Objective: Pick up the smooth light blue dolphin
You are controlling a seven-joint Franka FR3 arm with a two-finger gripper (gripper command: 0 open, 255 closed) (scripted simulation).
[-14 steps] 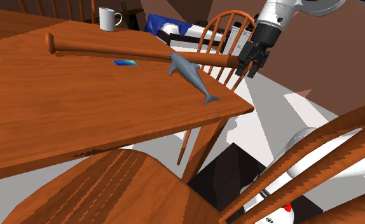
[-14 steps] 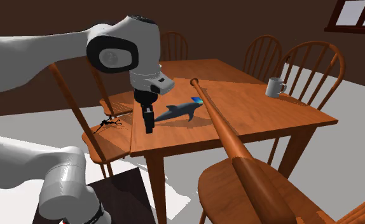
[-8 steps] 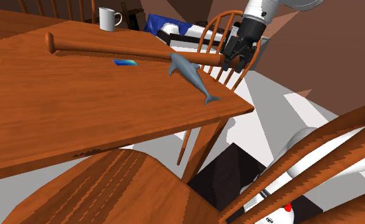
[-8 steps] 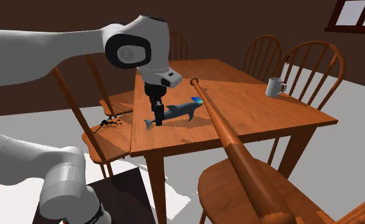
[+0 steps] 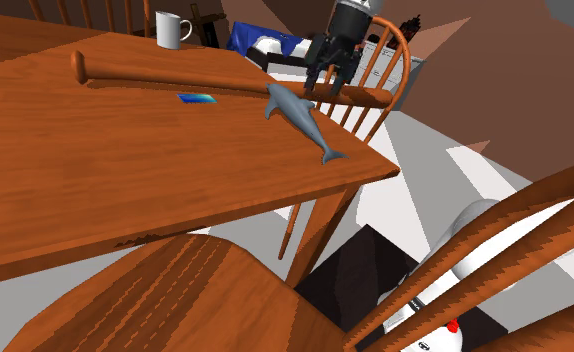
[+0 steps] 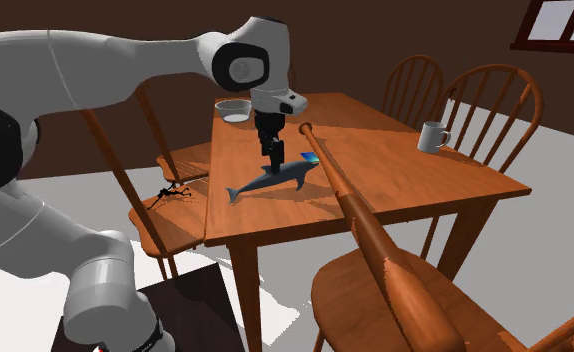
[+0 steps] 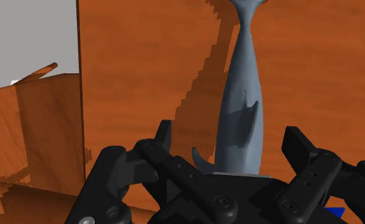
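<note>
A grey-blue dolphin [image 5: 301, 116] lies on the wooden table [image 5: 95, 170] near its corner, tail toward the edge. In the second exterior view the dolphin [image 6: 273, 179] sits just beside a long wooden bat [image 6: 360, 214]. My black gripper [image 5: 322, 76] hangs open over the dolphin's head end, a little above it [image 6: 275, 160]. In the wrist view the gripper [image 7: 232, 145] straddles the dolphin [image 7: 241, 121], its fingers [image 7: 163, 135] apart and not touching it.
The bat [image 5: 205, 80] lies across the table behind the dolphin, with a small blue card [image 5: 197, 98] next to it. A white mug [image 5: 170, 29] stands at the far side, a bowl [image 6: 235, 109] near another edge. Wooden chairs [image 5: 175, 290] ring the table.
The gripper has swung in from beyond the table's corner and risen slightly, now standing over the dolphin's head end. The dolphin and bat have not moved on the table.
</note>
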